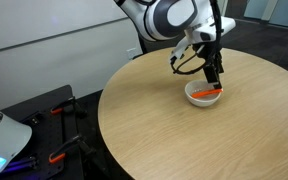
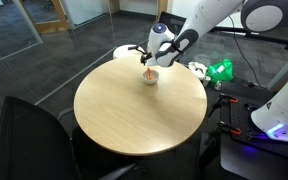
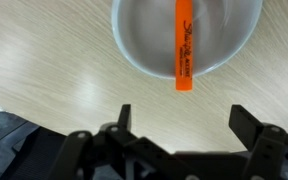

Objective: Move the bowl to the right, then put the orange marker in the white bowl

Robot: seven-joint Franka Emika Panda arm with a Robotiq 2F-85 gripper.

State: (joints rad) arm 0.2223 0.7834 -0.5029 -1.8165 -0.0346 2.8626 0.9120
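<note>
In an exterior view, the gripper (image 1: 214,76) hangs just above the white bowl (image 1: 197,97), and the orange marker (image 1: 211,92) lies in it w/ one end propped at the rim. The bowl sits toward the far side of the round wooden table (image 1: 149,130). The jaws are wide open here.

In an exterior view from farther off, the gripper (image 2: 149,63) is right over the bowl (image 2: 151,78), near the table (image 2: 134,120) edge. The marker is small but can be made out.

Wrist view: the gripper (image 3: 184,120) has its jaws spread wide w/ nothing between them. The marker (image 3: 184,45) lies across the bowl (image 3: 144,55), tip poking out past the rim. It looks delivered, so my read is the step now is a clean exit: lift straight up w/ jaws kept apart and no sideways drift, or a finger could clip that overhanging end and flip it out.

Writing: dark print runs along the marker barrel, reading 'Sharpie ACCENT'. No other labels visible.
</note>
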